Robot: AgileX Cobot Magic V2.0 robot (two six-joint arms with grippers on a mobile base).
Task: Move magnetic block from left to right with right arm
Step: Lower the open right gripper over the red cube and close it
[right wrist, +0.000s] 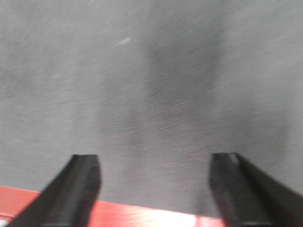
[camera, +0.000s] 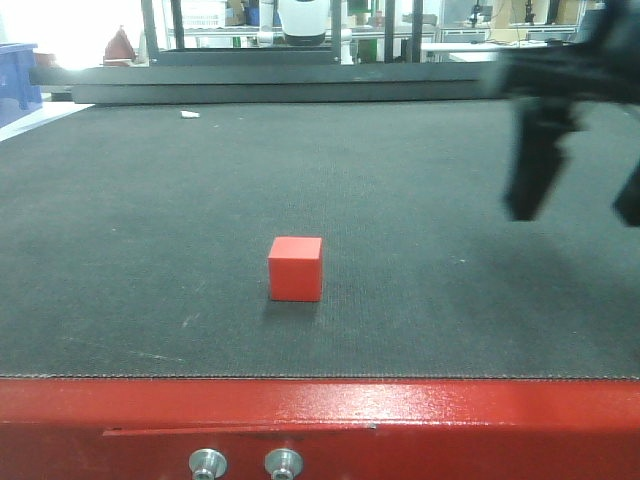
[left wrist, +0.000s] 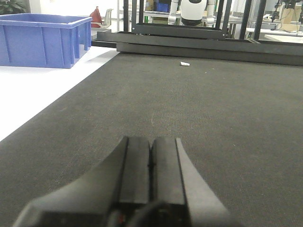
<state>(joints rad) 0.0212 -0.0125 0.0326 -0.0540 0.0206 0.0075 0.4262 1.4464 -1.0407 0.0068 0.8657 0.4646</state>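
Hanging the right end effector (camera: 583, 195) spread wide and empty, blurred, well to the right of the magnetic block (camera: 296, 268). Showing that matte, sharp-edged red cube sitting slightly left of centre on the coarse dark woven surface (camera: 150, 200), near the glossy red front edge (camera: 400, 410). Pressing the left end effector (left wrist: 151, 151) fingers flat together, gripping nothing.

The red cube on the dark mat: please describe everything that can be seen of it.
The small solid red cube has plain matte faces and sharp edges, with no marks visible. It sits flat and upright on the dark textured mat, towards its front, slightly left of centre, with a faint shadow below. Only the mat touches it.
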